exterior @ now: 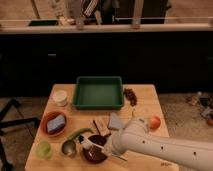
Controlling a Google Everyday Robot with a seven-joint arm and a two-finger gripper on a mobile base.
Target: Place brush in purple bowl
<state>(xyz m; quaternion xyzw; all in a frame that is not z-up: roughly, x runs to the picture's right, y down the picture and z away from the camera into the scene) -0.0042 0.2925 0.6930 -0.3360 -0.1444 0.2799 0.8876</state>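
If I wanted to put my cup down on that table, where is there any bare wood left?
Bare wood shows between the green tray and the orange bowl, and along the right edge above the orange ball. The front is crowded: the gripper sits at the purple bowl with the brush, beside a spoon and a green cup.

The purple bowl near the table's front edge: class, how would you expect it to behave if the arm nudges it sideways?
The purple bowl looks glossy, so it would probably slide on the wooden table rather than grip. Its low, wide shape suggests that tipping is unlikely. The gripper sits at its right rim with the brush over the bowl, so a push might jostle both.
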